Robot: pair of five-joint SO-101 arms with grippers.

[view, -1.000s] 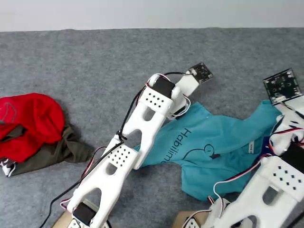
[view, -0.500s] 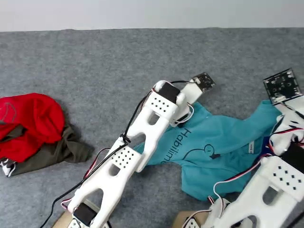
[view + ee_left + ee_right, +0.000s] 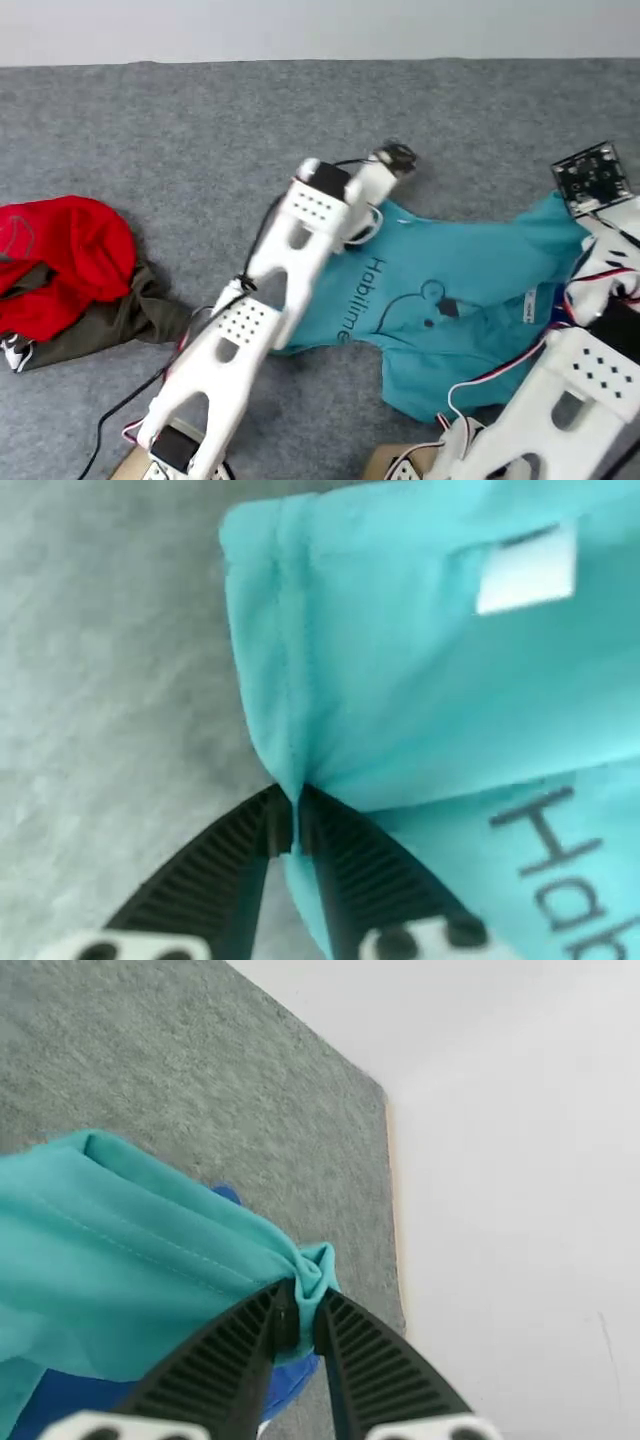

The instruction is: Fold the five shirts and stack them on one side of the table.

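The left gripper (image 3: 287, 815) and right gripper (image 3: 297, 1315) are each pinching a fold of the teal shirt (image 3: 470, 270) on the grey table (image 3: 200, 130).

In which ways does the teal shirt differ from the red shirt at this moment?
The teal shirt lies spread out with its print up; the red shirt is bunched in a heap. The left jaws and the right jaws are shut on the teal shirt's edges; nothing holds the red shirt. The red shirt rests on an olive garment, the teal shirt mostly on the grey mat. Neither is folded.
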